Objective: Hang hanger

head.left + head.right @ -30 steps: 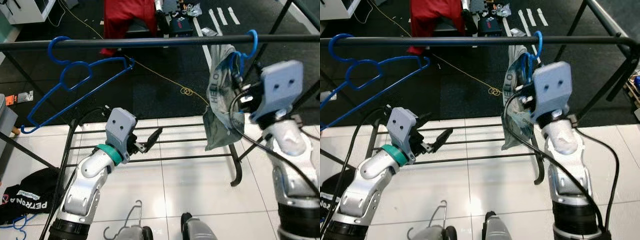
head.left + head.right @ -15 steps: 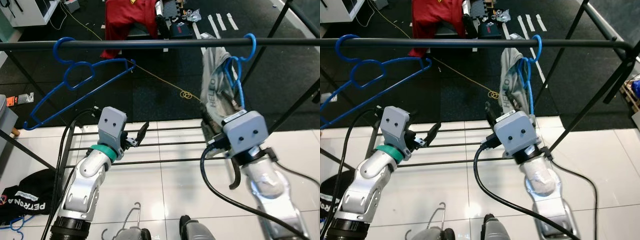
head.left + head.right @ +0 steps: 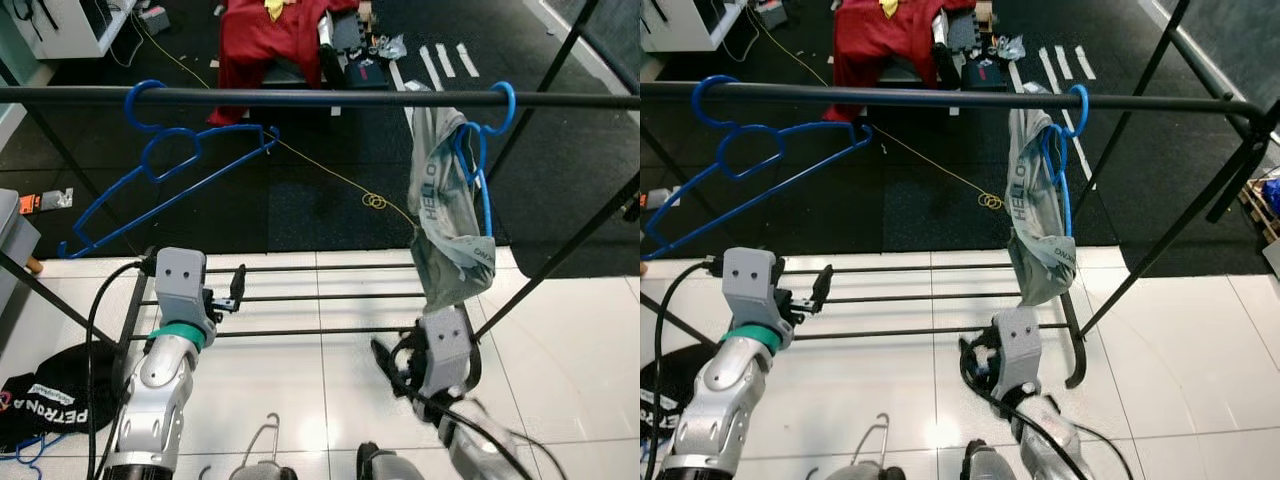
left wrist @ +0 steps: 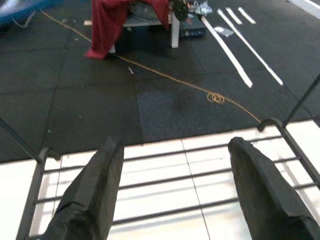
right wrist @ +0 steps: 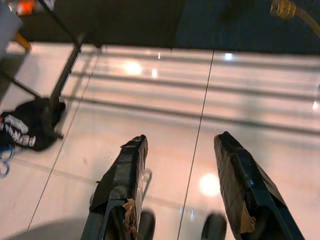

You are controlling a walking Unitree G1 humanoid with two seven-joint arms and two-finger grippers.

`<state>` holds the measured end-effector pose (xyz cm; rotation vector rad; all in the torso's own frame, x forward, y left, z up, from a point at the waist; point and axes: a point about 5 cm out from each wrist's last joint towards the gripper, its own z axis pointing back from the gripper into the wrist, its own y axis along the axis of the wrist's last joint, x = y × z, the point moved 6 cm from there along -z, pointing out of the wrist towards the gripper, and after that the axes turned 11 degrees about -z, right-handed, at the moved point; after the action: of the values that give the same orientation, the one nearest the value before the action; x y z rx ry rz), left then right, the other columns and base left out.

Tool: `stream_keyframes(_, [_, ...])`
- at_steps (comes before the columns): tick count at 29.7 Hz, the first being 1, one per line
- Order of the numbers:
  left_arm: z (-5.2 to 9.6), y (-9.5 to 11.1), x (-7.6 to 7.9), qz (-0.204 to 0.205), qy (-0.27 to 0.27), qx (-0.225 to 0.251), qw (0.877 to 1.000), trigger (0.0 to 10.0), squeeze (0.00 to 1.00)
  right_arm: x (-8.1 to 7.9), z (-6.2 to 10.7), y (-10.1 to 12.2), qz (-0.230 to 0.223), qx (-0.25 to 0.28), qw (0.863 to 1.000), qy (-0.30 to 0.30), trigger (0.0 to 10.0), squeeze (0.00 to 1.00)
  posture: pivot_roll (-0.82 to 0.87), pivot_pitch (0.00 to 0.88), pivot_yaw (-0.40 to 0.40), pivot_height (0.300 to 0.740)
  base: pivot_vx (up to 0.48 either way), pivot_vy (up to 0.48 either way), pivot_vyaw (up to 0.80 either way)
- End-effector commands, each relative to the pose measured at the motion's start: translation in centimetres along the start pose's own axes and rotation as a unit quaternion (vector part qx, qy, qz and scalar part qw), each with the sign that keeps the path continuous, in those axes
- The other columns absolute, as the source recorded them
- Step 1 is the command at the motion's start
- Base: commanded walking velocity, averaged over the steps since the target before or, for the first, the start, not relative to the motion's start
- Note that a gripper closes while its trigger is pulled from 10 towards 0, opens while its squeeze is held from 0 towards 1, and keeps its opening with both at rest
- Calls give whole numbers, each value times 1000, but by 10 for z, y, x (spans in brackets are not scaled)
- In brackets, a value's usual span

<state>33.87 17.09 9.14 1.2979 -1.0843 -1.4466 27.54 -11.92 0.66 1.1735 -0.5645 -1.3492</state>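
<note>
blue hangers: 2 [image 3: 165, 170] [image 3: 480, 150] | rail: 1 [image 3: 300, 97] | grey garment: 1 [image 3: 445, 240] | end effectors: 2 [image 3: 236, 290] [image 3: 385, 360]

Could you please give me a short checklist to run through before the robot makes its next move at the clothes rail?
1. Blue hanger with grey garment hooked on the rail: ok.
2. Right pincer open and empty, lowered below the garment: ok.
3. Left pincer open and empty: ok.
4. Empty blue hanger on the rail, tilted: ok.
5. Spare hanger on the floor at the robot's feet, graspable: cannot tell.
</note>
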Motion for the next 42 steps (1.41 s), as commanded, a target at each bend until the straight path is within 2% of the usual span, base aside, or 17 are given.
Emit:
stream_keyframes(1, [6,-17,6,0,-11,-24,1000,10000,0,3,-1,-9,-9,-16,1000,-5,10000,0,-14,44,67,740,0,0,0])
stream_keyframes(4, [9,-23,8,-3,-13,-31,999,10000,0,1,-5,-10,-18,-18,1000,0,10000,0,-10,43,65,740,0,0,0])
stream_keyframes(13, [8,-25,8,-8,-13,-31,999,10000,0,4,-12,-6,-18,-17,1000,4,10000,0,-7,35,49,740,0,0,0])
stream_keyframes(20, [8,-29,6,-25,-23,-34,999,10000,0,15,-13,-8,0,-39,999,10,10000,0,-20,48,34,740,0,0,0])
stream_keyframes(26, [0,-32,5,-42,-35,-37,998,10000,0,20,-15,2,7,-22,1000,6,10000,0,-42,25,46,740,0,0,0])
stream_keyframes(30, [-10,-29,9,-47,-44,-36,997,10000,0,32,-17,13,-8,-5,1000,-4,10000,0,-34,12,41,740,0,0,0])
stream_keyframes(37, [-13,-27,11,-13,-27,-33,999,10000,0,46,-16,17,-14,0,1000,-22,10000,0,-20,22,24,740,0,0,0])
stream_keyframes(40, [-11,-37,10,16,-6,-50,999,10000,0,53,-15,31,-30,43,998,-44,10000,0,-14,28,11,740,0,0,0])
stream_keyframes(41, [-11,-37,10,16,-6,-50,999,10000,0,53,-15,31,-30,43,998,-44,10000,0,-14,28,11,740,0,0,0])
stream_keyframes(42, [-10,-41,12,34,-2,-60,998,10000,0,56,-16,36,-42,58,996,-54,10000,0,-12,32,8,740,0,0,0])
